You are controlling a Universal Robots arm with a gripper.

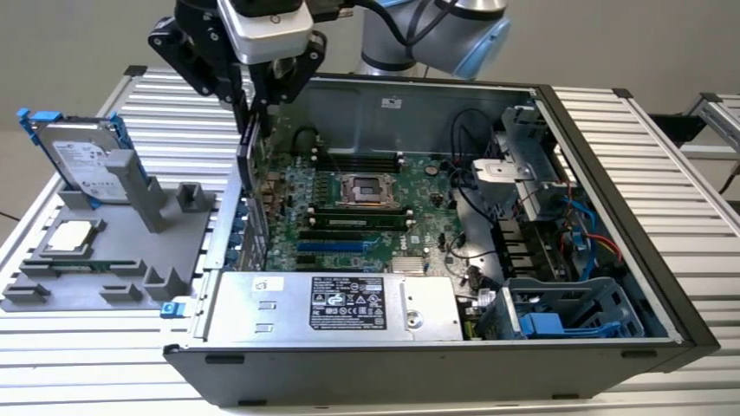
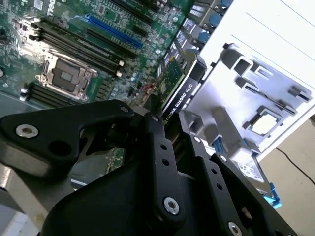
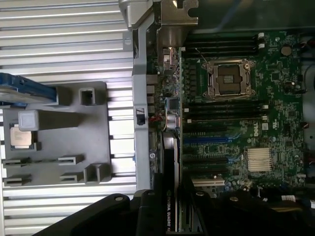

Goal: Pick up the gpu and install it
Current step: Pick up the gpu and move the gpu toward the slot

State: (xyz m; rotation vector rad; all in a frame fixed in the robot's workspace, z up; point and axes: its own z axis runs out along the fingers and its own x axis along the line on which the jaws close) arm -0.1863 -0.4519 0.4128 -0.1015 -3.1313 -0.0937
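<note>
Clamping the gpu [image 2: 179, 81] edge-on between its fingers, the end effector [image 2: 170, 118] holds the card above the motherboard [image 3: 231, 128], just beside the case's rear wall [image 3: 140, 98].

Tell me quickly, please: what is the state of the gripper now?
The gripper is shut on the thin green gpu card with black shroud, holding it over the open black computer case.

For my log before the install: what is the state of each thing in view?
end effector, shut on the gpu.
gpu, held on edge over the case, not seated.
case, open, on its side.
hard drive, upright in holder.
processor, flat in holder.
</note>
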